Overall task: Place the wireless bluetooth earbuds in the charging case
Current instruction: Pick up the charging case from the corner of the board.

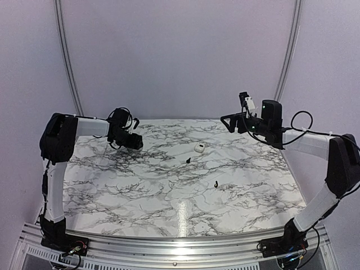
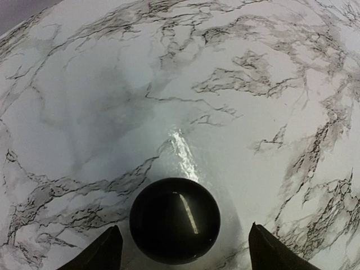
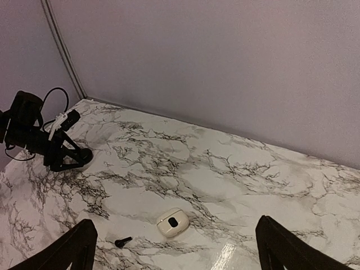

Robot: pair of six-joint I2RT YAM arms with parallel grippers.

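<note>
The charging case (image 1: pixel 199 147), small and white, lies on the marbled table (image 1: pixel 112 191) a little beyond its middle. Neither earbud is in it. The small earbud (image 1: pixel 188 160) lies on the table just beside the case, on its near-left side. The hook-shaped earbud (image 1: pixel 217 184) lies farther toward the near edge, apart from both. The left gripper (image 1: pixel 135 143) sits low over the far left of the table. Its fingers (image 2: pixel 104 253) stand spread on either side of a glossy black round object (image 2: pixel 175 220). Marble shows between that object and the finger on the right of the left wrist view, so the claw is open and grips nothing. The object seems to rest on the table, though what it is cannot be told from this view. The right gripper (image 1: pixel 226 122) hangs raised over the far right side, well apart from the case. Its fingers (image 3: pixel 79 247) are spread wide with only table between them, so it too is open and empty. In the right wrist view the case shows a dark patch on its upper face, with the small earbud close by.
</note>
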